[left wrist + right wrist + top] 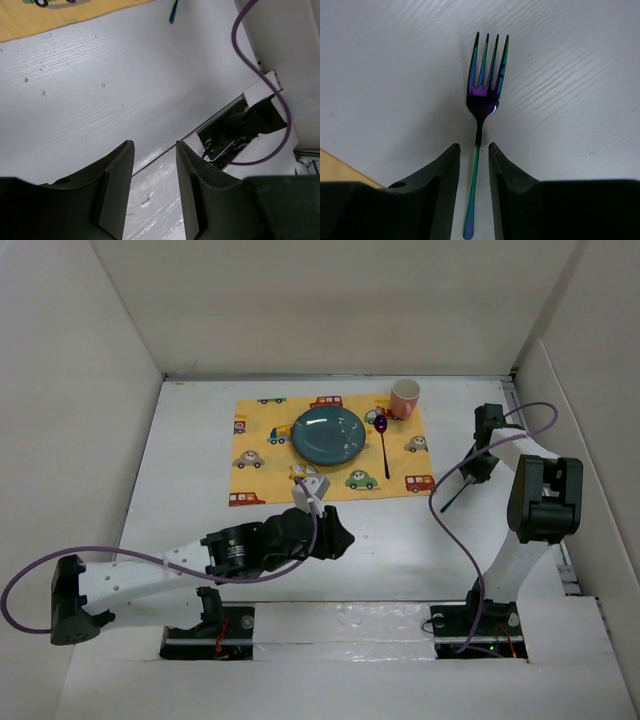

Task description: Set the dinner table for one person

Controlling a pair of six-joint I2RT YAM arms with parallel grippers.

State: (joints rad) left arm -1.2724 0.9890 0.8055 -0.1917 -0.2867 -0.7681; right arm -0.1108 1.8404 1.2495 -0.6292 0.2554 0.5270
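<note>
An iridescent fork [482,95] lies flat on the white dinner table [190,470], tines pointing away from my right gripper [474,150]. That gripper is open and straddles the fork's handle, with a gap on each side. From above, the fork [452,500] lies right of the yellow mat [262,455], below my right gripper [472,474]. On the mat stand a teal plate [328,434], a pink cup [404,398] and a purple spoon [384,445]. My left gripper [338,538] is open and empty above the table, near the mat's front edge [154,150].
White walls enclose the table on the left, back and right. A purple cable [450,540] loops beside the right arm. The right arm's base [235,132] shows in the left wrist view, beyond the front edge.
</note>
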